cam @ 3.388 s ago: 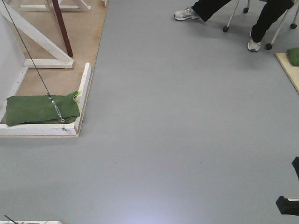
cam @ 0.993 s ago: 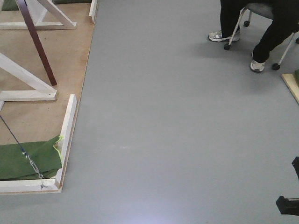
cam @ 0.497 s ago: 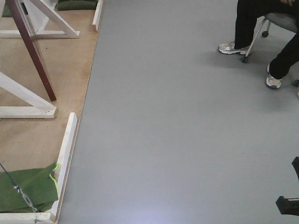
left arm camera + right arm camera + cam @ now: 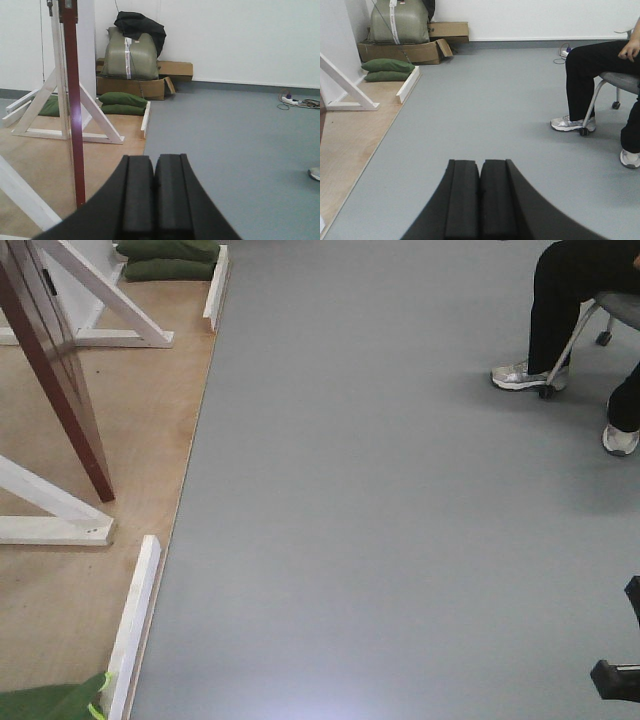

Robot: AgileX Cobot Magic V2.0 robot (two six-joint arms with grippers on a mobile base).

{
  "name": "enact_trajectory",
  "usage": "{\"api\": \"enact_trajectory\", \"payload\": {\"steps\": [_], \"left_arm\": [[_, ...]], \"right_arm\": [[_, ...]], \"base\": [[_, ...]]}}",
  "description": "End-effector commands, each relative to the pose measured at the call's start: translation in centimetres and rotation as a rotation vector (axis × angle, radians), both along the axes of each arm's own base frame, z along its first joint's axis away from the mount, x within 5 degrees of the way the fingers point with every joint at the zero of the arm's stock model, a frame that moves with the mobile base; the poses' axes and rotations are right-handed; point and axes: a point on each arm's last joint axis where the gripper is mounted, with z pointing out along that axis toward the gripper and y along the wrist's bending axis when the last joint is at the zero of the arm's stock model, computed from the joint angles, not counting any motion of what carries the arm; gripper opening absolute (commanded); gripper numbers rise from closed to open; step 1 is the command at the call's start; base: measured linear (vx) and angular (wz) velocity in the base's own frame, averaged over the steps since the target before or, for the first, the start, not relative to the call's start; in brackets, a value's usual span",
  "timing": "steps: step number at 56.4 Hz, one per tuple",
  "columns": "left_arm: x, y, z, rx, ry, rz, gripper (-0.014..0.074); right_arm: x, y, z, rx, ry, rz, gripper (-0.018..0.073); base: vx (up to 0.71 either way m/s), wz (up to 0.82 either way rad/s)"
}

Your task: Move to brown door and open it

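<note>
The brown door [image 4: 55, 370] stands at the far left of the front view, seen nearly edge-on, its bottom corner on the plywood floor. In the left wrist view its reddish-brown edge [image 4: 73, 110] rises left of my left gripper [image 4: 154, 162], which is shut and empty, pointing past the door. A small dark lock fitting shows on the door near the top. My right gripper [image 4: 480, 165] is shut and empty, pointing over the grey floor, with the door off to its left.
White bracing beams [image 4: 100, 295] and a white base rail [image 4: 135, 630] frame the plywood floor [image 4: 130, 430]. Green sandbags [image 4: 170, 258] lie at the back. Cardboard boxes [image 4: 135, 82] stand by the wall. A seated person's legs [image 4: 565, 310] are at right.
The view has moved forward and turned: the door and beams slid down and closer at left, the green sandbag dropped to the bottom corner, the seated person shifted right.
</note>
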Motion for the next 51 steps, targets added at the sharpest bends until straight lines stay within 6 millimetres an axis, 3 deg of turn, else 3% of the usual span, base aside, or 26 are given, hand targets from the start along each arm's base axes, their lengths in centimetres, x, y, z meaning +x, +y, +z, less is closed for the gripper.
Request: {"api": "enact_trajectory", "payload": {"steps": [1, 51], "left_arm": [[-0.18, -0.07, 1.31, 0.000, -0.105, -0.010, -0.0003], [-0.18, -0.07, 1.31, 0.000, -0.105, -0.010, -0.0003]], "right_arm": [[0.08, -0.05, 0.62, -0.004, -0.087, -0.006, 0.0000], [0.08, -0.05, 0.62, -0.004, -0.087, -0.006, 0.0000]], "base": [[0.40, -0.03], [0.37, -0.03]]}}
